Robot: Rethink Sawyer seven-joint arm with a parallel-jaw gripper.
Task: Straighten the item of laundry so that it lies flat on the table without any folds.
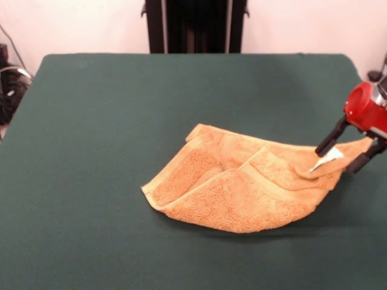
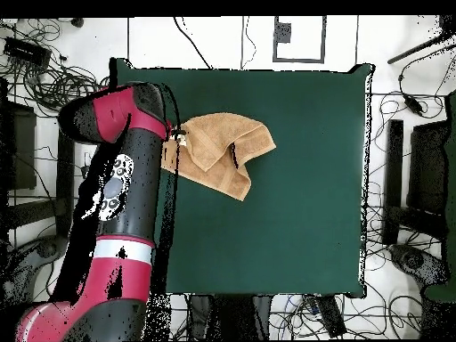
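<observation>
Soft, even light is falling from above across the tabletop (image 1: 121,121), leaving no glare on its felt. The towel (image 1: 242,187) is casting a faint shadow along its near edge and a darker patch to the right, under its raised corner. The front view is showing slightly soft, with the claw (image 1: 343,154) a little blurred. The overhead view is looking brighter, its pale floor nearly washing out.
</observation>
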